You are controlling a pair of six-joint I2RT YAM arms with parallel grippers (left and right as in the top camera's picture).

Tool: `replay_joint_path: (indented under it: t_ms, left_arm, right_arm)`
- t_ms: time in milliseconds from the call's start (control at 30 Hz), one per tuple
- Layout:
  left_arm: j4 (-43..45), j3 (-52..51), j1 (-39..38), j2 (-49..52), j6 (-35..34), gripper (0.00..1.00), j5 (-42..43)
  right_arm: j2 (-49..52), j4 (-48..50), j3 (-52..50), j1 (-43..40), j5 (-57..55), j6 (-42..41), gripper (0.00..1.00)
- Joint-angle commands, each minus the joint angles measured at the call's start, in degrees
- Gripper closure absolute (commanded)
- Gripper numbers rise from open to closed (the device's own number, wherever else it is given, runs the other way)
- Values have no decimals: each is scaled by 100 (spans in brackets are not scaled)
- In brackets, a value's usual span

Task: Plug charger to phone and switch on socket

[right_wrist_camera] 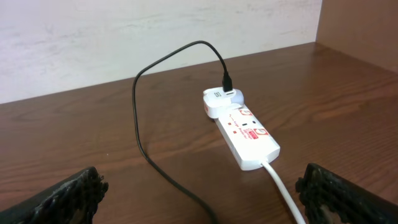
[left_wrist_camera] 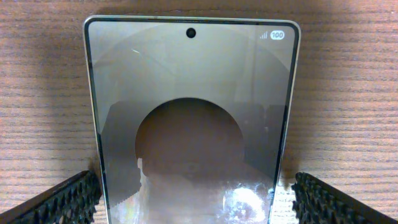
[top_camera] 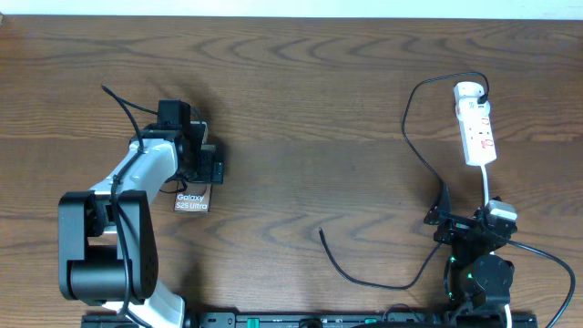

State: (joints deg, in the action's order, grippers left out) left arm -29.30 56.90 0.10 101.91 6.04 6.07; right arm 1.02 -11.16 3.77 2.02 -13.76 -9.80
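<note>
The phone (left_wrist_camera: 193,106) lies face up on the wooden table, its glossy dark screen reflecting. In the overhead view its end with the white Galaxy lettering (top_camera: 191,201) and a bit of its far end show around my left gripper. My left gripper (left_wrist_camera: 193,202) (top_camera: 204,173) is open, one finger on each side of the phone with small gaps. The white socket strip (top_camera: 476,128) (right_wrist_camera: 247,134) lies at the far right. The charger cable (top_camera: 414,150) (right_wrist_camera: 138,118) runs from an adapter on the strip to its free tip (top_camera: 322,234) at mid-table. My right gripper (top_camera: 474,226) (right_wrist_camera: 205,199) is open and empty, short of the strip.
The strip's white cord (right_wrist_camera: 286,193) (top_camera: 489,187) runs back toward my right arm, between its fingers. The charger cable loops along the table just left of the right gripper. A pale wall (right_wrist_camera: 124,37) rises behind the table's far edge.
</note>
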Motion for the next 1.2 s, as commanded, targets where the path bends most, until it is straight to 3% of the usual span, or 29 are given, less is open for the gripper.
replay_joint_path:
  t_ms: [0, 1167]
  left_arm:
    - [13, -98, 2, 76, 39, 2, 35]
    - [140, -334, 2, 81, 146, 2, -76]
  right_arm:
    - [-4, -4, -20, 28, -26, 66, 1]
    - [-4, -4, -20, 28, -26, 66, 1]
